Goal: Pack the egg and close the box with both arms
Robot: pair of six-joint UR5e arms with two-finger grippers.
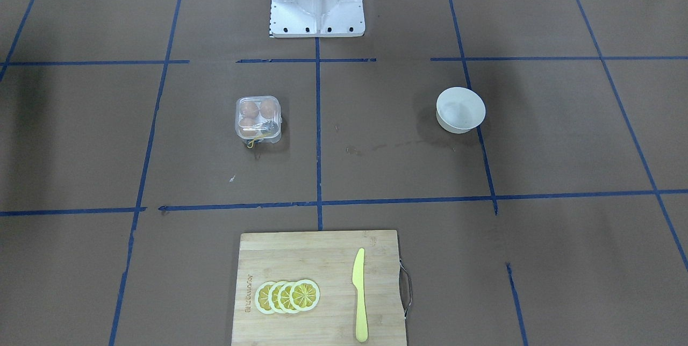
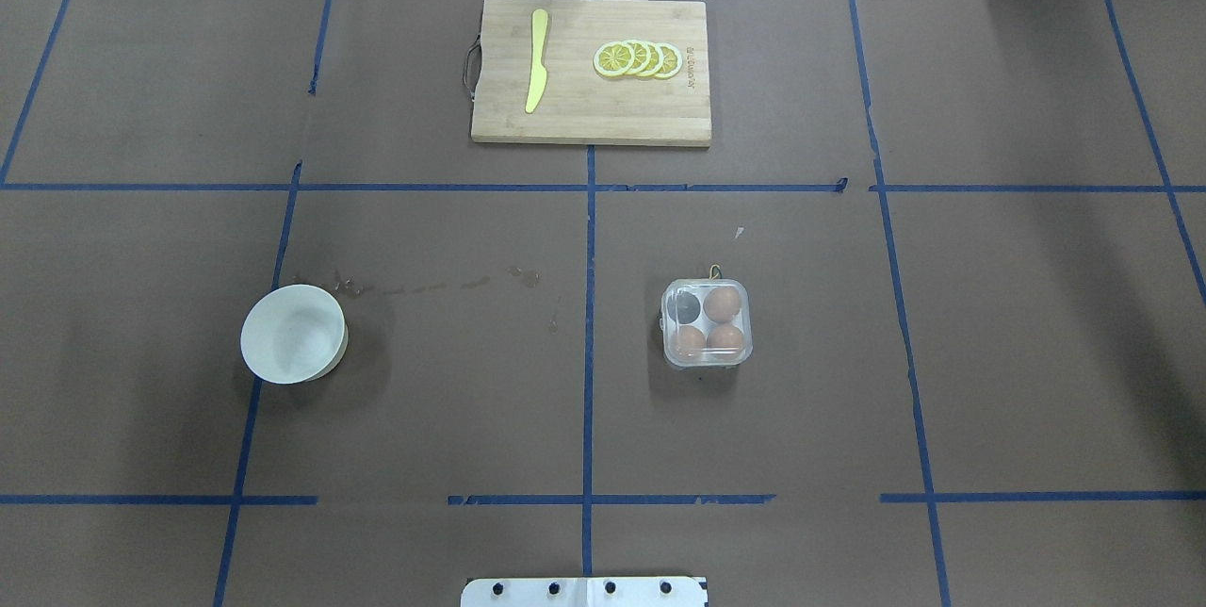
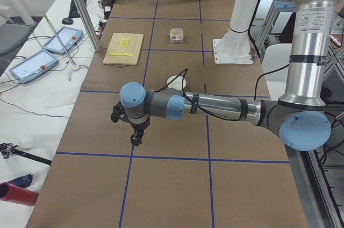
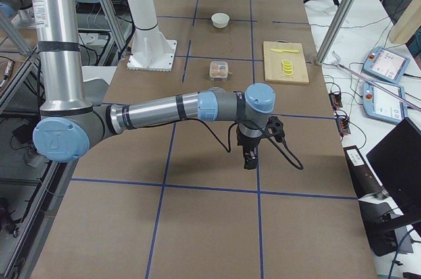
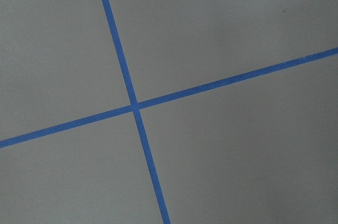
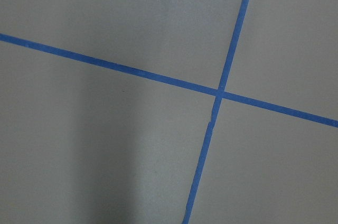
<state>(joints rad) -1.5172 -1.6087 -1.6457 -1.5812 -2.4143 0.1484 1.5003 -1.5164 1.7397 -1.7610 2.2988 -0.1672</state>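
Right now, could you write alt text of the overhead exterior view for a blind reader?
A clear egg box with three brown eggs and one cell without an egg sits right of centre on a brown, blue-taped table. A white bowl stands left; a far cutting board carries a yellow knife and lemon slices.

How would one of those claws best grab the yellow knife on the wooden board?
Probably by the handle, from straight above, closing across its narrow width. The yellow knife lies flat on the cutting board, so only its thin edges offer grip.
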